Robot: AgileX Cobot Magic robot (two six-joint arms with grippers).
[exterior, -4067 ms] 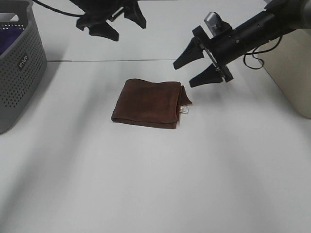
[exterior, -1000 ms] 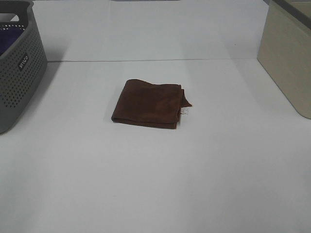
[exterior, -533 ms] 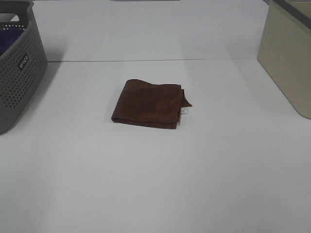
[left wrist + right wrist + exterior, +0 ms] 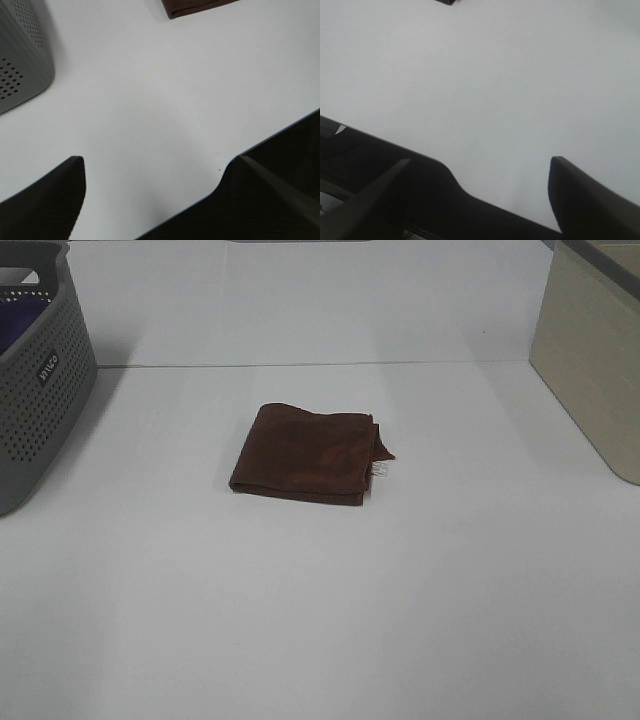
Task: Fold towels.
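Folded brown towel (image 4: 308,453) lies flat on white table (image 4: 320,620). Left gripper (image 4: 155,195) and right gripper (image 4: 480,195): fingers spread, empty.

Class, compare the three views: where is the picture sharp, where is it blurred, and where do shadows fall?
Exterior high: sharp, evenly lit; the towel casts little shadow, the basket a soft one. Left wrist: left gripper fingers dark and blurred, faint shadow on the table. Right wrist: right gripper fingers blurred too.
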